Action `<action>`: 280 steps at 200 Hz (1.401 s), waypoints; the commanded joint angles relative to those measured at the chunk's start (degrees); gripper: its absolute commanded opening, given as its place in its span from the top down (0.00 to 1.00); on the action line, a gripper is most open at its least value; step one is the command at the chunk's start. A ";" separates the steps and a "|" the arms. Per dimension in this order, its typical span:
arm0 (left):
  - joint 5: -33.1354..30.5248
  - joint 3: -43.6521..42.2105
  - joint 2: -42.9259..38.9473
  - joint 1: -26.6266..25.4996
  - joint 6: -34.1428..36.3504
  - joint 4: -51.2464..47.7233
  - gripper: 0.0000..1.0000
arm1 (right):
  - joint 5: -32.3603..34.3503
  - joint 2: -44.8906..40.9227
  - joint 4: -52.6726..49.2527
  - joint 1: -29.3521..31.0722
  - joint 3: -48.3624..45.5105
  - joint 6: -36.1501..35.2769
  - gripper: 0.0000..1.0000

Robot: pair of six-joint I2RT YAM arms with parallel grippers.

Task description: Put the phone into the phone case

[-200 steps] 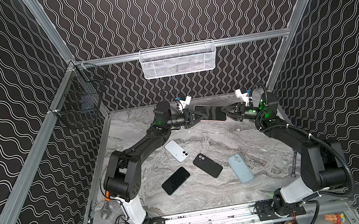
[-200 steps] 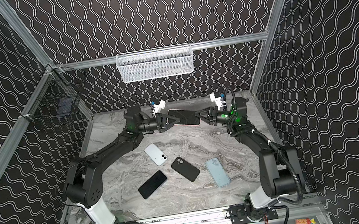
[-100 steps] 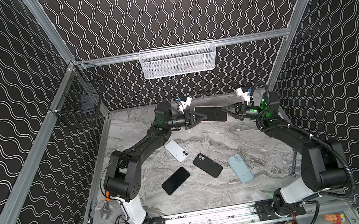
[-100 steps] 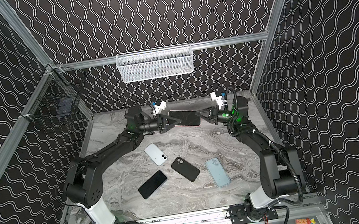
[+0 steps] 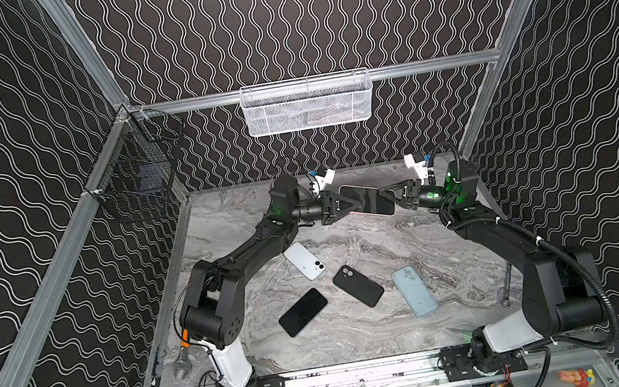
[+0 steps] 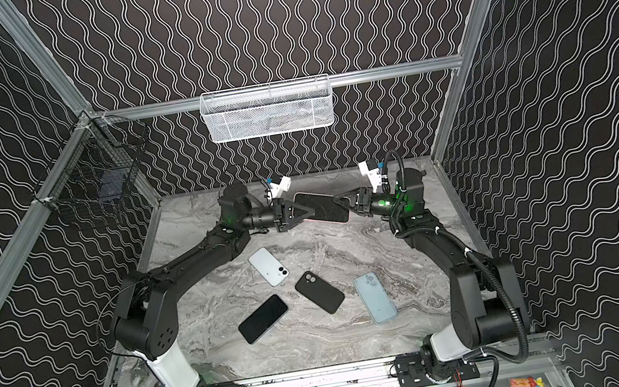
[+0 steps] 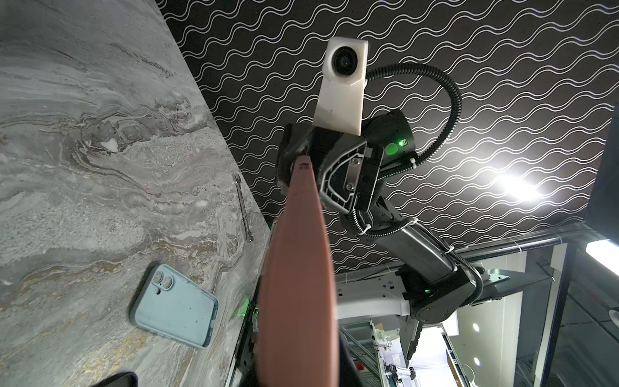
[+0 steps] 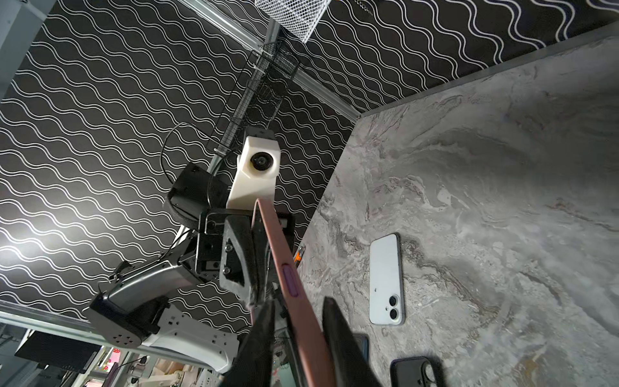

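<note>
Your left gripper [image 5: 354, 208] clamps the smooth pink phone case [image 7: 294, 284] (glossy dark phone [image 5: 374, 200] inside) near the counter's [image 5: 350, 247] back edge; right gripper [image 5: 389, 198] straddles it, grip unclear.

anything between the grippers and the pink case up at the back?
Nothing visible. The left gripper is shut on one end of the pink case. The other end sits between the jaws of the right gripper, though I cannot tell whether they clamp it. The case is held in the air above the table; everything else lies down on it.
</note>
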 commanded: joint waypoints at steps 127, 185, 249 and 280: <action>-16.01 -8.29 -4.21 -0.23 -12.62 23.75 0.62 | 15.31 -8.23 13.00 4.45 -7.55 12.98 1.00; -25.38 -12.18 -4.08 -2.57 -17.78 35.29 0.69 | 26.36 -10.56 16.68 8.94 -10.58 15.54 1.00; -26.23 -12.74 -6.47 -2.98 -16.03 33.08 0.94 | 25.85 -9.80 14.90 10.81 -10.09 13.02 0.95; -20.77 -12.47 -6.51 -0.61 -16.38 31.98 1.00 | 17.74 -9.78 6.85 9.86 -7.32 5.95 0.74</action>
